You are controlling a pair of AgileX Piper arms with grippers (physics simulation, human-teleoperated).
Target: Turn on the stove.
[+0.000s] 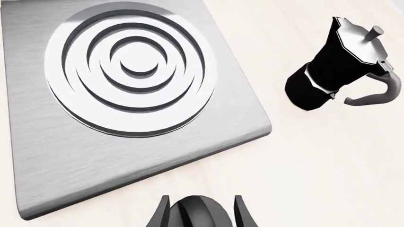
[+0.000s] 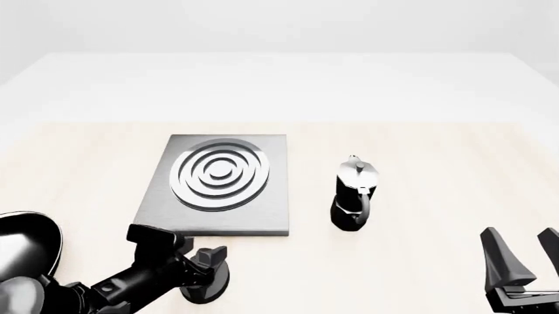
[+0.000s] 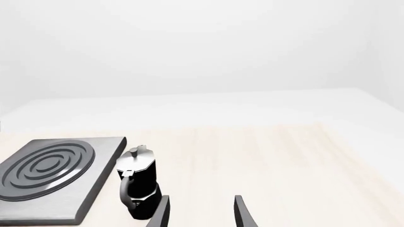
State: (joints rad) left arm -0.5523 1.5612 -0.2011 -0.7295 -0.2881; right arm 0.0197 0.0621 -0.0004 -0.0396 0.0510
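A: Pale wood table (image 2: 419,150), white wall behind. Where's the stove (image 2: 220,222)?

B: Flat on the table, left of middle in the front view. Grey metal slab w/ a round ring burner (image 2: 220,173) on top. Nothing sits on it.

A: And the dial?

B: Small black round dial (image 1: 197,213), just off the stove's near edge, by the left arm. Left claw (image 1: 200,213) has its two fingers (image 1: 162,215) one on each side of it. Looks like it's pinching the dial, but I can't see if the pads really touch.

A: So what's the step?

B: I think it's twisting the dial. To do it well: squeeze snug first, keep the claw straight over the dial's middle, then turn the wrist slow. If it's off-center the fingers may slip off the ridge. Don't push sideways, or the dial may slide.

A: Right claw (image 2: 524,258)?

B: Spread wide, holding nothing, low at the right, well apart from all else.

A: Count pls.

B: 1 stove, 1 burner, 1 dial, 1 coffee pot (image 2: 354,196) standing upright just right of the stove, not touching. 2 arms, 2 claws.
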